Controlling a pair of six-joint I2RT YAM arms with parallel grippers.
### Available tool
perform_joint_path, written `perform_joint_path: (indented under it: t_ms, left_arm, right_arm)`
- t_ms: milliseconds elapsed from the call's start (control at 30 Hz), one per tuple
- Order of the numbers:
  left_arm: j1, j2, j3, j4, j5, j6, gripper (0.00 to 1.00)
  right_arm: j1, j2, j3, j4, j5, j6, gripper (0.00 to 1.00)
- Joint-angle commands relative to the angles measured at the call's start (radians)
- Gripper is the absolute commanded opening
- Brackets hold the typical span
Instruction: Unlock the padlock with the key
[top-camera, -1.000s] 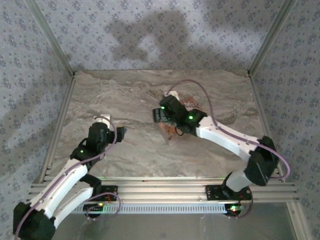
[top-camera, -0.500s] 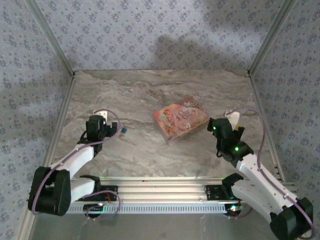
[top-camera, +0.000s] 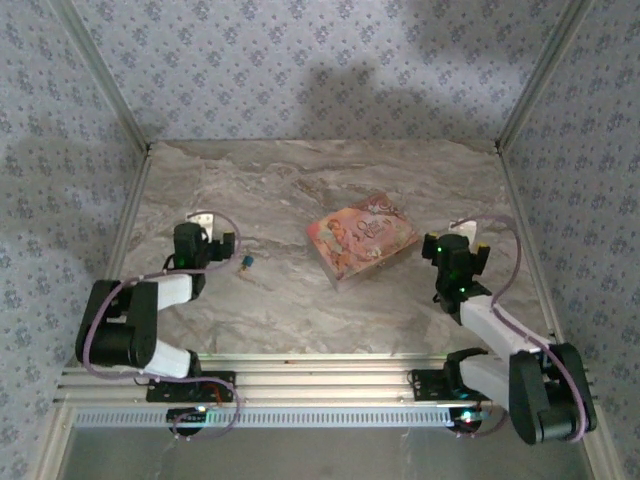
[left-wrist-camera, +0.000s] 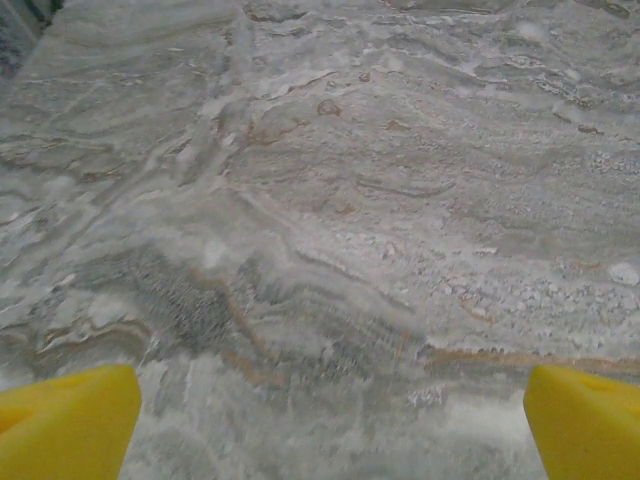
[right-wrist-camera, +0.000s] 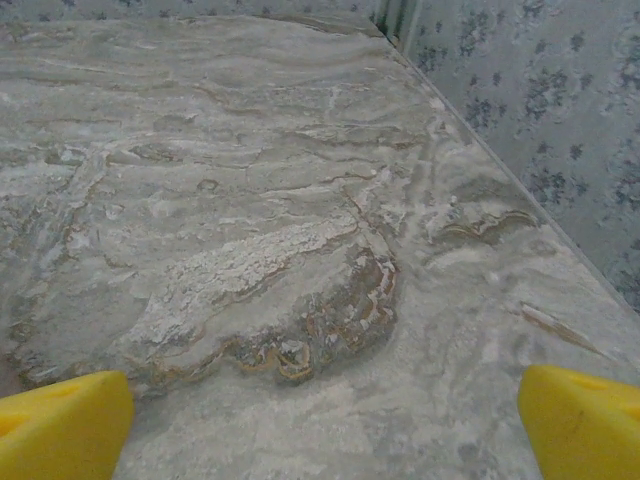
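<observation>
A small blue and brass thing (top-camera: 245, 264) lies on the marble table (top-camera: 300, 190), just right of my left gripper (top-camera: 207, 242). It is too small to tell whether it is the key or the padlock. My left gripper (left-wrist-camera: 325, 430) stands wide open low over bare marble, its yellow fingertips (left-wrist-camera: 65, 420) at the bottom corners with nothing between them. My right gripper (top-camera: 455, 250) sits at the right, beside a pink box. In the right wrist view my right gripper (right-wrist-camera: 325, 425) is also wide open and holds nothing, yellow fingertips (right-wrist-camera: 580, 420) far apart.
A flat pink printed box (top-camera: 362, 238) lies near the table's middle, between the two arms. Patterned walls (top-camera: 320, 60) with metal corner posts close in the table at the back and both sides. Both arms are folded back near the front rail (top-camera: 320, 375).
Both arms have folded. The right arm left its place over the pink box, which now shows in full. The small thing has stayed put.
</observation>
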Motion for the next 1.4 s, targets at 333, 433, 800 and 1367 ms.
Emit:
perform_joint_path:
  t_ms: [333,433,800,1367]
  left_arm:
    - [0.101,0.067,-0.047,0.245,0.1,-0.068,0.98]
    - [0.091,0.066,-0.05,0.25,0.095,-0.059,0.98]
    - [0.093,0.065,-0.047,0.238,0.094,-0.061,0.98]
    - [0.092,0.065,-0.045,0.238,0.094,-0.06,0.98]
  right_arm:
    - [-0.238,0.335,-0.016,0.516,-0.35,-0.063,1.0]
    - [-0.203,0.434,0.016,0.555,-0.334,-0.102,1.0]
    - [-0.177,0.424,0.032,0.503,-0.299,-0.121,1.0]
    - [-0.174,0.426,0.034,0.504,-0.297,-0.126,1.0]
